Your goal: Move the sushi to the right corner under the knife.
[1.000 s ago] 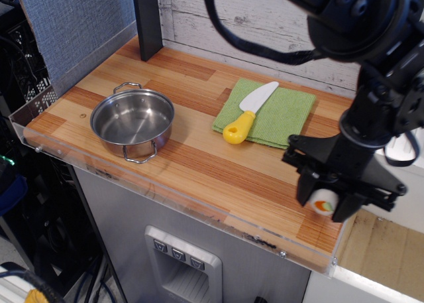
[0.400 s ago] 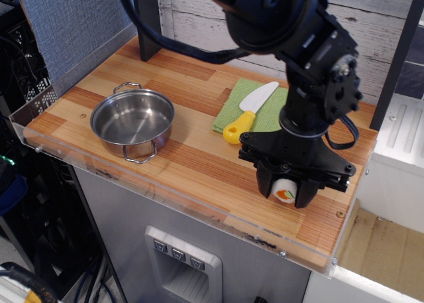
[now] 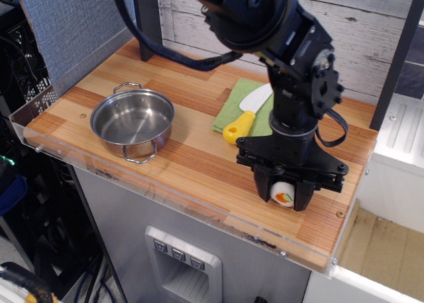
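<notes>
My gripper (image 3: 283,193) is shut on the sushi (image 3: 283,193), a small roll with a white end and an orange-and-green centre showing between the two black fingers. It hangs low over the front right part of the wooden tabletop, below the knife. The knife (image 3: 248,113), white blade and yellow handle, lies on a green cloth (image 3: 233,108), and my arm hides its right half. The right corner (image 3: 336,223) of the tabletop, with a small screw hole, lies to the right of the gripper. I cannot tell whether the sushi touches the wood.
A steel pot (image 3: 132,123) with two handles stands at the left of the table. A clear acrylic edge (image 3: 199,207) runs along the front. A dark post (image 3: 147,19) stands at the back left. The table drops off to the right.
My gripper, still holding the sushi, has moved a little left over the front right of the tabletop.
</notes>
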